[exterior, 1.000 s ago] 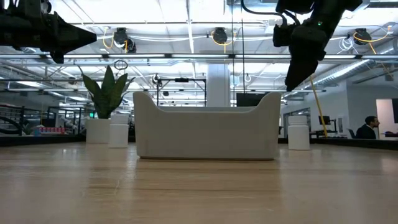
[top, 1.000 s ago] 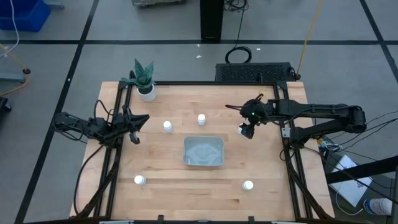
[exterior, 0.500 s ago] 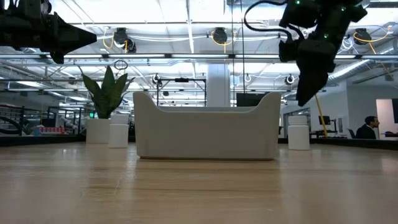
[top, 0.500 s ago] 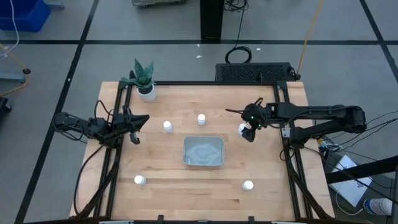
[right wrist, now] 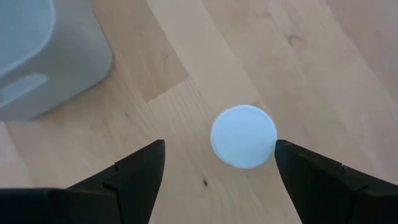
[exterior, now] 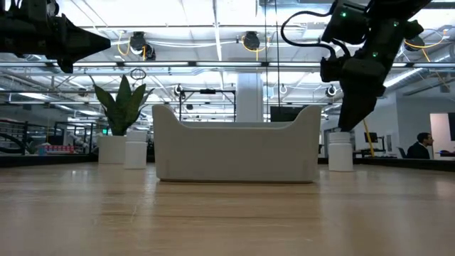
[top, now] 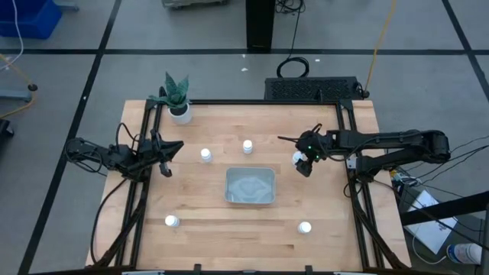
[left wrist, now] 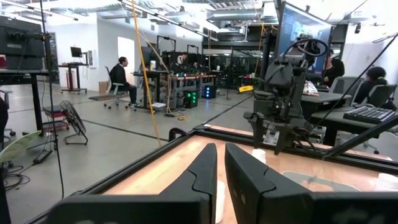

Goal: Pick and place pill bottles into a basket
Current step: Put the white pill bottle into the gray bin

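The pale grey basket (top: 250, 186) stands mid-table and also shows in the low view (exterior: 237, 146). My right gripper (top: 305, 166) is open, pointing down over a white pill bottle (right wrist: 244, 136) to the basket's right. Its fingers stand on either side of the cap without touching it. The low view shows this gripper (exterior: 346, 126) just above that bottle (exterior: 340, 155). Other bottles stand upright on the table (top: 205, 155), (top: 247, 147), (top: 172, 221), (top: 305, 228). My left gripper (top: 173, 150) is shut and empty, raised at the table's left edge.
A white pot with a green plant (top: 178, 103) stands at the far left corner. The basket's corner (right wrist: 43, 56) lies close beside my right gripper. A black frame (top: 244, 101) runs along the table's edges. People sit in the room beyond (left wrist: 120, 78).
My right gripper has gone down and a little toward the table's right edge, closing in on the bottle beside the basket. The bottle has not moved.
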### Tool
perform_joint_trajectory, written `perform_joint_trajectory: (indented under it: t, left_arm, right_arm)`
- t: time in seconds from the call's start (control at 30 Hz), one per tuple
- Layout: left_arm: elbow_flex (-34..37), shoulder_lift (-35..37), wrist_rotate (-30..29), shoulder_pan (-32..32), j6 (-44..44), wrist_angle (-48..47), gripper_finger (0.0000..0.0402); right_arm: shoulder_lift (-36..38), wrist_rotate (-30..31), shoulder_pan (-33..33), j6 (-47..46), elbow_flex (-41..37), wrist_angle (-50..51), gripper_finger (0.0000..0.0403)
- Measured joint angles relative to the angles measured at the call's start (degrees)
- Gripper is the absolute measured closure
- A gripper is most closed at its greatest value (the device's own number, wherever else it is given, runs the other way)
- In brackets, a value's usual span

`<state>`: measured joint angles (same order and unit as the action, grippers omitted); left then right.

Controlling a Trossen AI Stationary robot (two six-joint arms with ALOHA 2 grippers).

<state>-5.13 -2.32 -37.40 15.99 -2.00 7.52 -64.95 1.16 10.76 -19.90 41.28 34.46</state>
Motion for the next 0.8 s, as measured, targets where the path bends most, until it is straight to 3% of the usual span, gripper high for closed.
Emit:
perform_joint_trajectory:
  t: [0.8]
  left_arm:
    - [0.0,-0.01,-0.03,0.0,-0.19,-0.07,0.0364]
  right_arm:
    - [0.0,0.39,3.18,3.98,-0.2,-0.08,0.0108]
